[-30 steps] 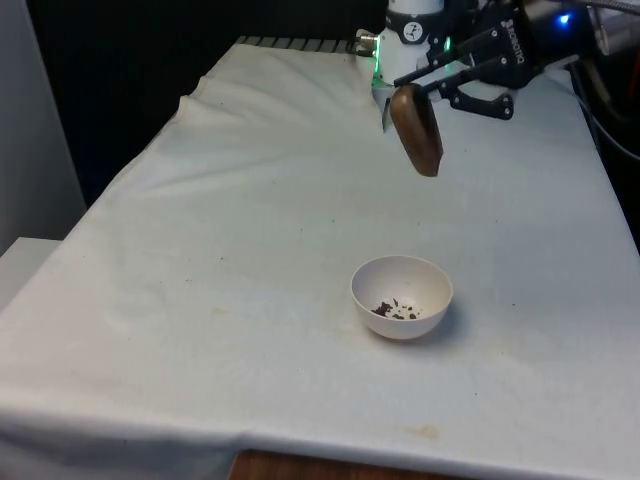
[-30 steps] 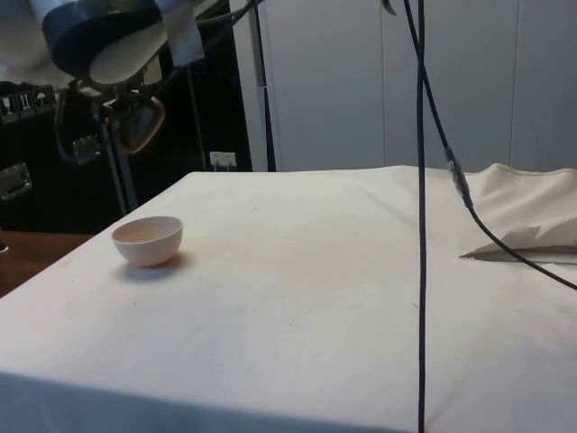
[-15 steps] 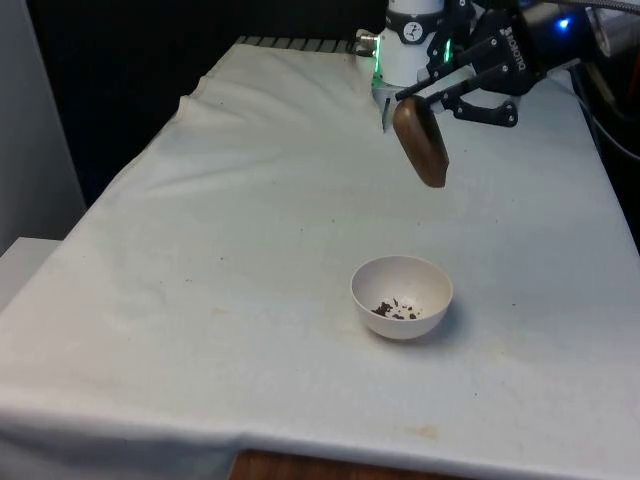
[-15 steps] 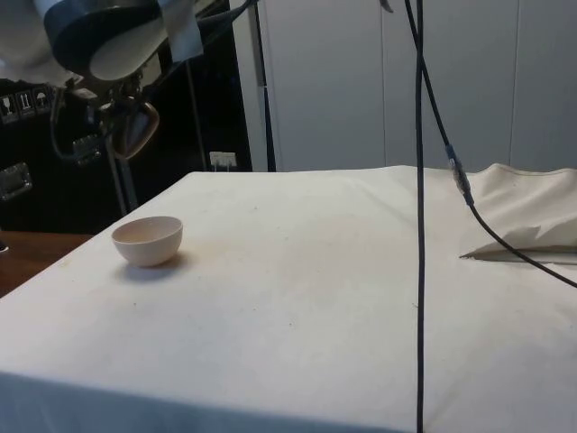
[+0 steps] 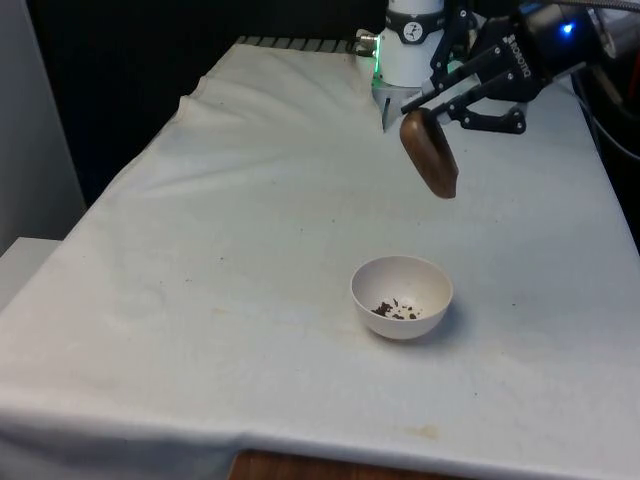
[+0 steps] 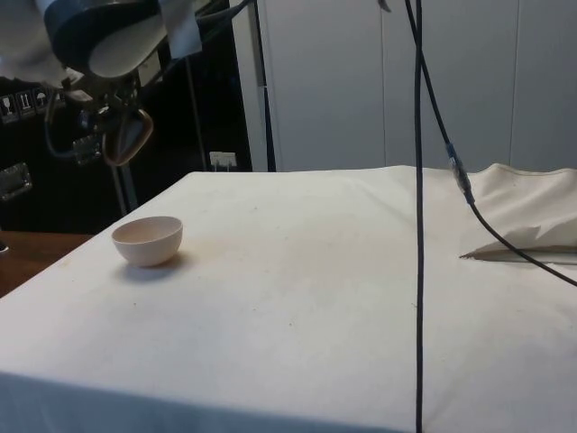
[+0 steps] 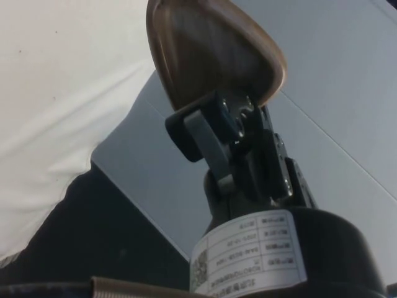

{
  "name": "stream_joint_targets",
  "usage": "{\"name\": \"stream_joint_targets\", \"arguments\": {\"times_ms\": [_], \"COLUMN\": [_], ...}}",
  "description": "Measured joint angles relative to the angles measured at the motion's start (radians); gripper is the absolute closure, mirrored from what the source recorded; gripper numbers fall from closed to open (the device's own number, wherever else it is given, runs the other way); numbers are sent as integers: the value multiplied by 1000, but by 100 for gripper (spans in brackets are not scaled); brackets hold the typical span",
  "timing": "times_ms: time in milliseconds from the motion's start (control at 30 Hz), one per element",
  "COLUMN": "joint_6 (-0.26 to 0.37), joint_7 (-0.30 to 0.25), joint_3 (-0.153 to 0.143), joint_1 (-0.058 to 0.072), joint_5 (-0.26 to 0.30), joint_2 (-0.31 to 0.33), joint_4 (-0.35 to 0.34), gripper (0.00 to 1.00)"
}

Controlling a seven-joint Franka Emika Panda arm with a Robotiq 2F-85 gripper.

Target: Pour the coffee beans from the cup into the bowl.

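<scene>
While the gripper [image 5: 432,112] clenched the tipped brown cup [image 5: 430,153] above and behind the bowl [image 5: 402,296], beans [image 5: 397,309] already lay inside; pouring looked nearly done.

The end effector [image 7: 232,121] grips the brown cup's [image 7: 211,49] rim above white cloth [image 7: 56,105].

White cloth [image 5: 250,250] covers table, wood edge [image 5: 300,468] showing at near side. Pale wall panels [image 6: 379,81] behind in side view, dark cabinets [image 6: 27,171] beside them w/ a black cable [image 6: 419,225] hanging in front.
</scene>
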Motion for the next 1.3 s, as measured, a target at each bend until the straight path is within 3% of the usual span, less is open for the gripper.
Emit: {"name": "stream_joint_targets", "arguments": {"times_ms": [767, 1300], "joint_6": [75, 118], "joint_7": [-11, -38], "joint_3": [-2, -3], "joint_1": [-38, -58], "joint_5": [117, 167], "joint_2": [-12, -16], "joint_4": [-1, -4], "gripper": [100, 100]}}
